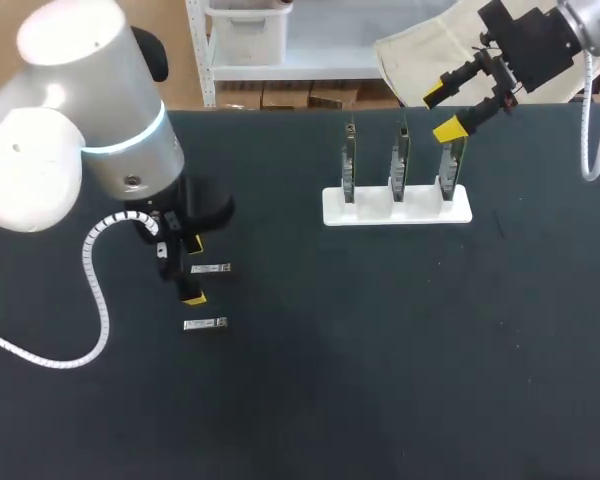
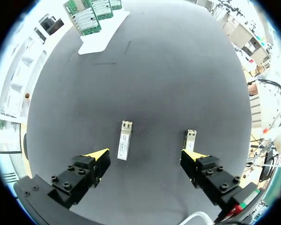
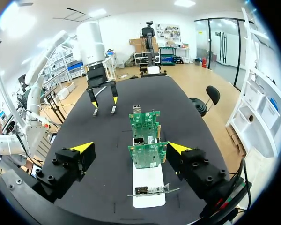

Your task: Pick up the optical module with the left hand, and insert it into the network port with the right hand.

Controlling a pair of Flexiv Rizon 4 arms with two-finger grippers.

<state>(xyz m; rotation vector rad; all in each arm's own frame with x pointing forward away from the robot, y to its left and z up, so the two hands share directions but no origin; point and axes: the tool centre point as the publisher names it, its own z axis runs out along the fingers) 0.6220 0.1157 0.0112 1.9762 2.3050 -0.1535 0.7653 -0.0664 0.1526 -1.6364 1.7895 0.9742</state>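
Two small silver optical modules lie on the black table. One module (image 1: 210, 268) (image 2: 125, 139) sits between the fingers of my left gripper (image 1: 192, 272) (image 2: 145, 157), which hovers open just above it without touching. The other module (image 1: 205, 323) (image 2: 189, 138) lies just ahead of one yellow fingertip (image 2: 193, 154). A white stand (image 1: 397, 207) (image 3: 149, 185) holds three upright green network boards (image 1: 401, 160) (image 3: 147, 153). My right gripper (image 1: 442, 110) (image 3: 130, 149) hangs open above and behind the stand's right end, with the nearest board below its spread fingers but untouched.
The stand (image 2: 100, 37) with its boards stands far ahead of my left gripper across bare black tabletop. In the right wrist view my left gripper (image 3: 103, 99) is at the table's far end. A white coiled cable (image 1: 95, 290) loops beside my left arm.
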